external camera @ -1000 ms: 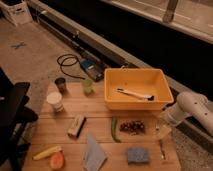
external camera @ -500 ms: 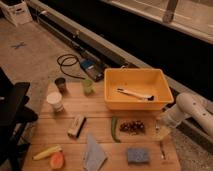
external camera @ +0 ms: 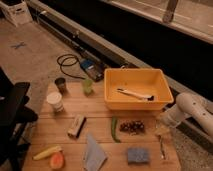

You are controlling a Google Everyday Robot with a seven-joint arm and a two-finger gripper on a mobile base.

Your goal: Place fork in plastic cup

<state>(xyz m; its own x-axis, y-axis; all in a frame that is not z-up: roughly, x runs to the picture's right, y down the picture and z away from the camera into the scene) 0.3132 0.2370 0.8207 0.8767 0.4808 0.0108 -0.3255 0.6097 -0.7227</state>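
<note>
At the left front corner of the wooden desk (external camera: 97,112) lie a long yellow fruit (external camera: 47,152) and a rounded orange fruit (external camera: 57,160), close together. Farther back stand a wide white cup (external camera: 55,101) and a small dark grey cup (external camera: 61,84). Right of those, at the back edge, the small translucent light-green plastic cup (external camera: 88,86) stands upright, just beside a big yellow plastic bin (external camera: 112,95) that holds a pale-handled utensil (external camera: 135,94). In front of the bin lie a slim green pepper (external camera: 114,129) and a dark bunch of grapes (external camera: 132,127), with a blue sponge (external camera: 137,154) nearer the front edge. The slim silver metal fork (external camera: 161,147) lies flat near the desk's right edge, well apart from the cup. The white arm (external camera: 192,106) reaches in from the right, and its end effector (external camera: 162,131) is down at the fork's far end. I cannot tell how wide it stands.
</note>
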